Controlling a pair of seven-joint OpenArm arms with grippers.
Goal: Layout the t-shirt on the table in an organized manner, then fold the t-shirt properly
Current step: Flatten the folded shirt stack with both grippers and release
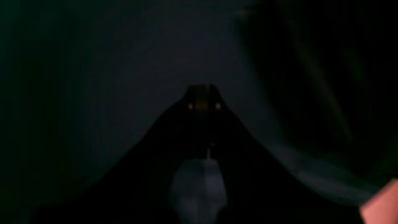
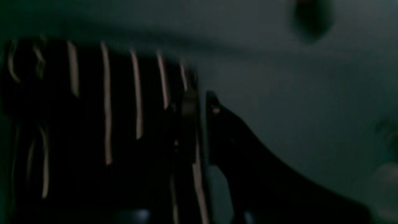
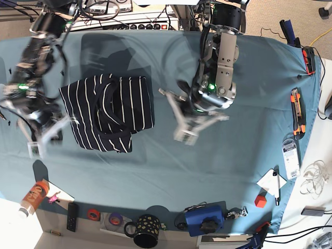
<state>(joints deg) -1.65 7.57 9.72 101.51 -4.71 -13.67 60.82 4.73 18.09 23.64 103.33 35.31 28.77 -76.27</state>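
The t-shirt, dark with thin white stripes, lies loosely bunched and twisted on the left half of the teal table. My right gripper hovers, blurred, just off the shirt's left edge. In the right wrist view its dark fingertips stand close together beside the striped fabric; no fabric shows between them. My left gripper hangs over bare cloth right of the shirt. In the dark left wrist view its tips meet over the cloth, holding nothing.
Along the near edge stand a spotted mug, a blue device, tape rolls, a remote and a bottle. Orange cutters, a paper with a pen and a red cube sit on the right.
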